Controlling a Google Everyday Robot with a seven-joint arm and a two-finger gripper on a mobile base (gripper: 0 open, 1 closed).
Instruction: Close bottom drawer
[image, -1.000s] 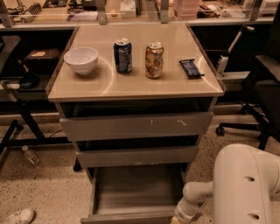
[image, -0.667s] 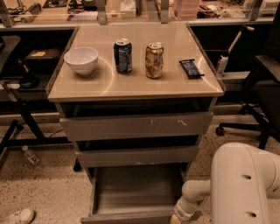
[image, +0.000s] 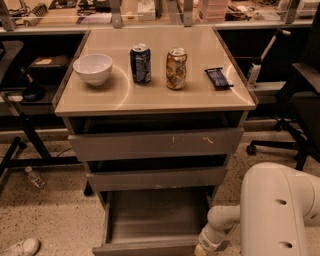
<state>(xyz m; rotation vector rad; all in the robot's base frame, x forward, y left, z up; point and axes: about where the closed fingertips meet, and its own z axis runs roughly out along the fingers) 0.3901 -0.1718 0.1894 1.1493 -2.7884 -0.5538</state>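
The bottom drawer (image: 156, 216) is the lowest of three grey-brown drawers in the cabinet. It is pulled far out and its empty inside shows. Its plain front (image: 145, 248) lies at the bottom edge of the view. My white arm (image: 280, 210) comes in from the lower right. Its wrist reaches down to the drawer's front right corner, where my gripper (image: 202, 248) sits at the picture's bottom edge, mostly cut off.
The top drawer (image: 155, 144), with white scratch marks, and the middle drawer (image: 155, 178) stand slightly out. On the cabinet top are a white bowl (image: 93, 68), a blue can (image: 140, 63), a gold can (image: 176, 68) and a dark snack bar (image: 218, 78). An office chair (image: 300, 100) stands at the right. A bottle (image: 34, 176) lies on the floor at the left.
The arm's wrist has stayed almost still by the drawer's front right corner. The drawer has not visibly moved.
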